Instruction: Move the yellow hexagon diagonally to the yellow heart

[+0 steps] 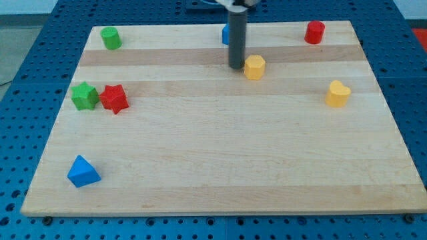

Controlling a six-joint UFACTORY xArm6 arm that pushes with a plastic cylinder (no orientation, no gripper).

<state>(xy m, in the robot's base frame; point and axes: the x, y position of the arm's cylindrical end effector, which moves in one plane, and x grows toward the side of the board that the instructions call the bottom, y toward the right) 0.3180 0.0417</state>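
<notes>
My tip (237, 67) sits near the board's top edge, just left of the yellow hexagon (254, 67), seemingly touching it. There is no claw, only a rod holding nothing. The yellow heart (337, 93) lies toward the right edge.

Item: table (220, 167). You see a pale wooden top made of lengthwise boards, the grain running left to right, with slightly darker and lighter bands toward the far side. Its edges are straight, the near edge showing a thin side face.

Item: base surface (20, 100). Around the table on the left, right and near sides you see a blue panel pierced by a regular grid of small dark holes.

Item: light. Even and soft, with only short, faint shadows on the wood.
</notes>
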